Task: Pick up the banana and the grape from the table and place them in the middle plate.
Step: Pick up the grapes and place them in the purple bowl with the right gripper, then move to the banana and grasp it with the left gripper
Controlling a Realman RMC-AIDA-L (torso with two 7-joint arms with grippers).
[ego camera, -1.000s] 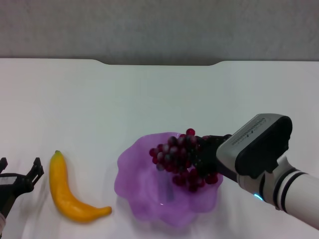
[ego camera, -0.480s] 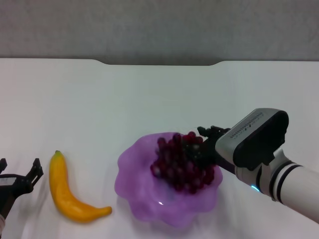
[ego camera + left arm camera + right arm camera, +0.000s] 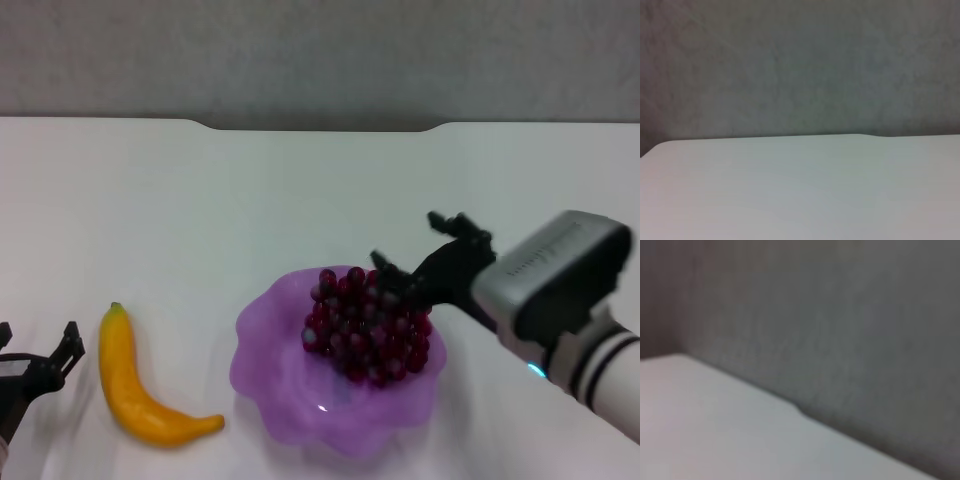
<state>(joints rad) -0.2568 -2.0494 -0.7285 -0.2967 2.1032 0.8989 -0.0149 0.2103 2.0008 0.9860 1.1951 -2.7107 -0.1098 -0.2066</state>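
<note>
Jaws of the right gripper (image 3: 415,250) stand spread wide, holding nothing. The grape (image 3: 366,324) lies just below them in the middle plate (image 3: 275,375). The left gripper (image 3: 40,352), also spread, sits beside the banana (image 3: 135,380).

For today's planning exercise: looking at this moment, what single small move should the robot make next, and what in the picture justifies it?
Probably the left gripper should shift toward the banana to grasp it. The grape already lies in the middle plate, and the right gripper is open beside it, holding nothing. The banana lies on the table, just beside the open left gripper.
</note>
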